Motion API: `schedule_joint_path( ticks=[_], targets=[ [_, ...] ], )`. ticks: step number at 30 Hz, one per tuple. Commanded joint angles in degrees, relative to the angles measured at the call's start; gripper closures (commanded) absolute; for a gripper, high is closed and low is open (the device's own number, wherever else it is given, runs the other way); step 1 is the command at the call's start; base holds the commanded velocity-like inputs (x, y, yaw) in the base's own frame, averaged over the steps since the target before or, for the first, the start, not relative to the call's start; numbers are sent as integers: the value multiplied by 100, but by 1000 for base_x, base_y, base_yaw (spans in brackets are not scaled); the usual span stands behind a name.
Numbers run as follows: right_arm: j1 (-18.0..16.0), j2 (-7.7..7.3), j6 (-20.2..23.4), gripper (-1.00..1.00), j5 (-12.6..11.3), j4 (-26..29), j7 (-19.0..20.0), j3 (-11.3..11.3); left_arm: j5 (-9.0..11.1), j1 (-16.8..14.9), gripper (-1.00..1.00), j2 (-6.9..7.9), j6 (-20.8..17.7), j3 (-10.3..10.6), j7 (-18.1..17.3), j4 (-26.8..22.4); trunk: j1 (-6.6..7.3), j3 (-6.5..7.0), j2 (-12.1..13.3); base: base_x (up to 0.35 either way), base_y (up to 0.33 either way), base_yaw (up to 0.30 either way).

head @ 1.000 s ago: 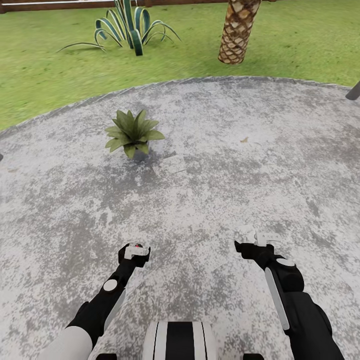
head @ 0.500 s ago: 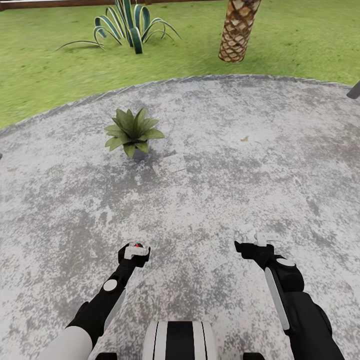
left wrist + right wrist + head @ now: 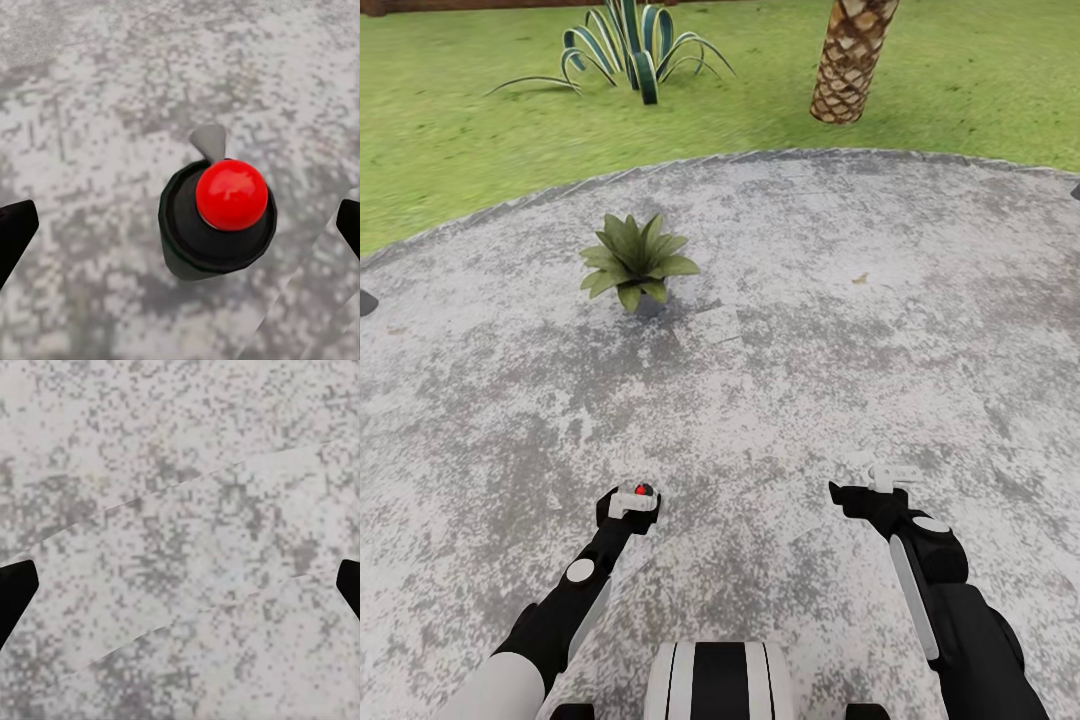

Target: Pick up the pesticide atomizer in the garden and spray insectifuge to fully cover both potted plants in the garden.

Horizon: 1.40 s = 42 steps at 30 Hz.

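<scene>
One potted plant (image 3: pixel 638 262), a low rosette of broad green leaves, sits on the grey patio (image 3: pixel 790 360) ahead and to the left; no second potted plant is in view. The pesticide atomizer (image 3: pixel 217 225) appears end-on as a dark green bottle with a red cap, centred between the left fingertips (image 3: pixel 16 232) with wide gaps on both sides. Its red cap (image 3: pixel 644 490) peeks out at my left gripper (image 3: pixel 628 502), which is open. My right gripper (image 3: pixel 885 478) hangs open over bare paving, with dark fingertips (image 3: pixel 15 589) at the frame edges.
Green lawn (image 3: pixel 460 140) borders the patio at the back. A striped agave (image 3: pixel 630 45) and a scaly palm trunk (image 3: pixel 852 60) stand on the grass. Small dark objects touch the far left (image 3: pixel 365 302) and far right (image 3: pixel 1075 190) frame edges.
The whole picture has slid slightly to the right, so the camera has turned. Both arms hold the same pose. The red cap shows a bit more beside the left gripper.
</scene>
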<state>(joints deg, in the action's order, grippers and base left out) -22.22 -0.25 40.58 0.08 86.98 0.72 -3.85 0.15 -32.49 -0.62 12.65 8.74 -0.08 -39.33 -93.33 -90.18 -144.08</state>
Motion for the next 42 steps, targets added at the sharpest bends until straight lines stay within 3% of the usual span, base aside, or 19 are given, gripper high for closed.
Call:
schedule_joint_path(
  ticks=[1,42],
  targets=[
    [-2,-1,29,-100,1,7,8,-4,0,-3,-100,0,18,4,-1,5,1,-7,-1,0,0,1],
    [-2,-1,29,-100,1,7,8,-2,0,-3,-100,0,18,4,-1,-9,1,-95,-1,0,0,-14]
  ],
)
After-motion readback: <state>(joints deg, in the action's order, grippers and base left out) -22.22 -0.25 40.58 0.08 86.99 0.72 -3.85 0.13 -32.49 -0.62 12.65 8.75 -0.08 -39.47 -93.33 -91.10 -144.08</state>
